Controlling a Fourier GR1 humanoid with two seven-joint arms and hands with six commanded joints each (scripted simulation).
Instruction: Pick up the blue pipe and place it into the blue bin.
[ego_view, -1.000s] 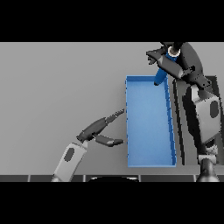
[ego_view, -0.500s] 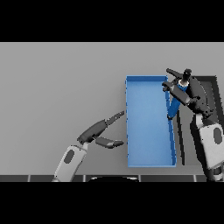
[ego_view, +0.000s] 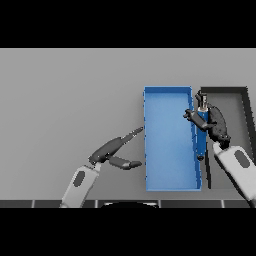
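Observation:
The blue bin (ego_view: 168, 97) is a long open tray standing right of the table's middle. My right hand (ego_view: 212, 124) hovers over the bin's right wall, its fingers curled round the blue pipe (ego_view: 201, 120), which shows as a long piece along that wall with a grey far end. The pipe's lower part is hard to tell from the bin wall behind it. My left hand (ego_view: 111, 151) rests over the table just left of the bin, fingers straight and pointing toward the bin's left wall, holding nothing.
A dark grey bin (ego_view: 235, 91) stands directly to the right of the blue bin, partly covered by my right arm. Plain grey table (ego_view: 70, 100) spreads to the left and back.
My right hand has carried the pipe from above the bin's far right corner toward me and down, along the bin's right wall. The left hand has stayed in place.

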